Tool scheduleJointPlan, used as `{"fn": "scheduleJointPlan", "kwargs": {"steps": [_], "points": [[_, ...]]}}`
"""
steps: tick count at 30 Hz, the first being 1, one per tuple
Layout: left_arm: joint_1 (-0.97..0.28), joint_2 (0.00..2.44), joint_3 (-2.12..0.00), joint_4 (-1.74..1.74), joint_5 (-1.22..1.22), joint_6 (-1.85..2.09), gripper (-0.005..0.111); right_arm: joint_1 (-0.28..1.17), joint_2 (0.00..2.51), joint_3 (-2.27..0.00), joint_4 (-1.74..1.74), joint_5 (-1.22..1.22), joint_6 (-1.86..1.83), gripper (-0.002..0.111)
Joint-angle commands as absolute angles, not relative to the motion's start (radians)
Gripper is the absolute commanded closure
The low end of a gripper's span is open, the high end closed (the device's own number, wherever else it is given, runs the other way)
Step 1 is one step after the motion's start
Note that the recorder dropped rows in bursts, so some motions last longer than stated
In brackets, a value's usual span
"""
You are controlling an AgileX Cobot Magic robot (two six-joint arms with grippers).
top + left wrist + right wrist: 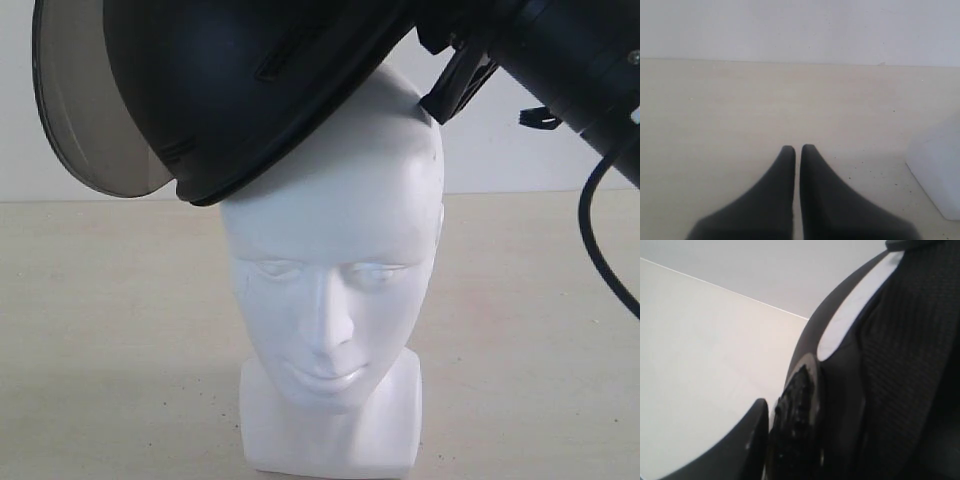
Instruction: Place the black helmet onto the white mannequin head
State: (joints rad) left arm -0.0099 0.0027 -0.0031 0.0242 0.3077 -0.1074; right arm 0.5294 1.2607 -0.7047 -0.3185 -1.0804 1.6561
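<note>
On top of the white head (pixel 340 250), tilted to the left, sits the black helmet (pixel 260 90); the right gripper (pixel 455 82) grasps its rim. The left gripper (pixel 797 150) is clenched, empty, over the table (pixel 715 125).

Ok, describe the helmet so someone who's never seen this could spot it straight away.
Start at the white mannequin head standing on the pale table. Tilted over its crown is the black helmet, the only dark rounded shell, with a smoky translucent visor.
</note>
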Motion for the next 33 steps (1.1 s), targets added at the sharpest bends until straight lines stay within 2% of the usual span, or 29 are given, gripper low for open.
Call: {"fn": "scheduleJointPlan", "kwargs": {"steps": [1, 33], "points": [[-0.010, 0.000, 0.000, 0.019, 0.307, -0.104, 0.102, 0.519, 1.248, -0.688, -0.290, -1.031, 1.589, 0.109], [-0.010, 0.000, 0.000, 0.019, 0.307, -0.104, 0.102, 0.521, 1.248, -0.661, -0.301, -0.906, 1.586, 0.109]]}}
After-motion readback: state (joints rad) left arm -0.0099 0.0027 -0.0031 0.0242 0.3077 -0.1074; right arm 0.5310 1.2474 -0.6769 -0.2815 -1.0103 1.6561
